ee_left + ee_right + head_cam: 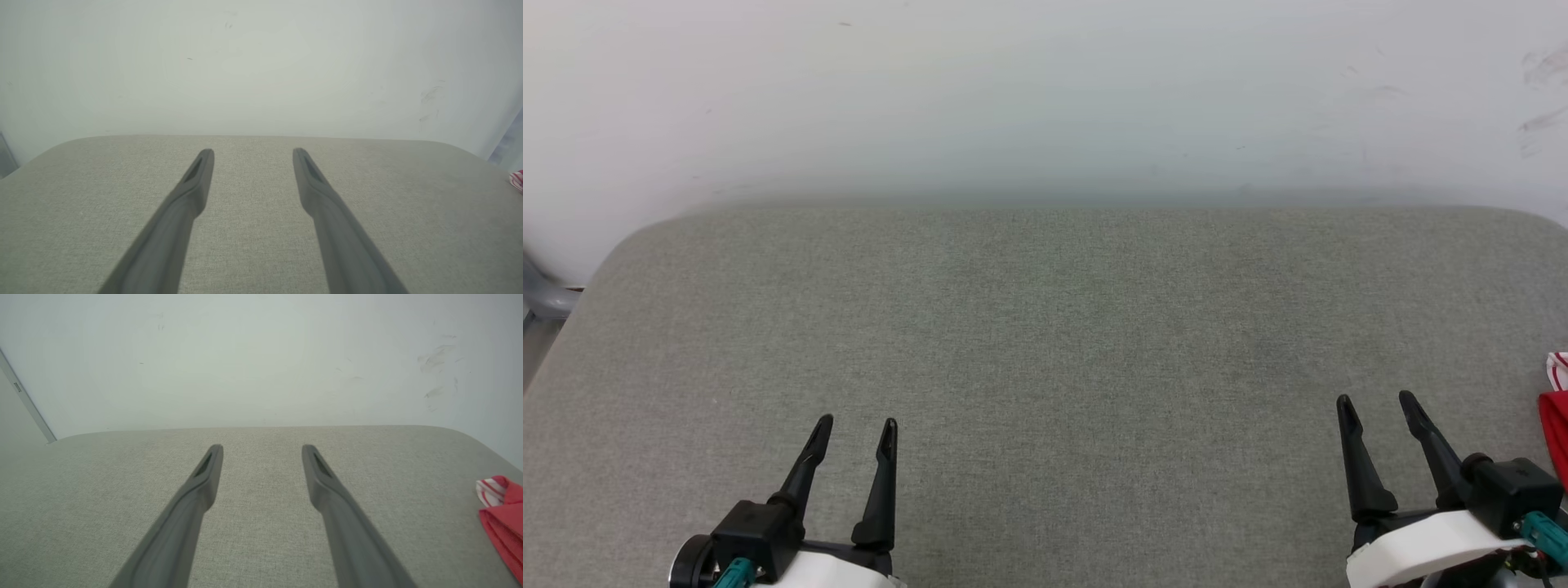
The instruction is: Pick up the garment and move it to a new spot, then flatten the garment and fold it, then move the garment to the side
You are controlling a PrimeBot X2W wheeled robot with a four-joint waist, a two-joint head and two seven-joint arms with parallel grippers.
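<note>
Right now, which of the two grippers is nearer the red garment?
The right gripper: the red garment with striped trim lies just off its right side, while the left gripper sits far across the grey surface.

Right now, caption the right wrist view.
Open right gripper over the grey surface, red garment at the view's right edge.

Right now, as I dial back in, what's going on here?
Nothing is being handled. The left gripper and the right gripper are both open and empty, poised over the grey fabric surface. The garment lies at the surface's far right edge, beyond the right gripper and apart from it. Just a red part with striped trim is visible, so I cannot tell whether it is folded.
</note>
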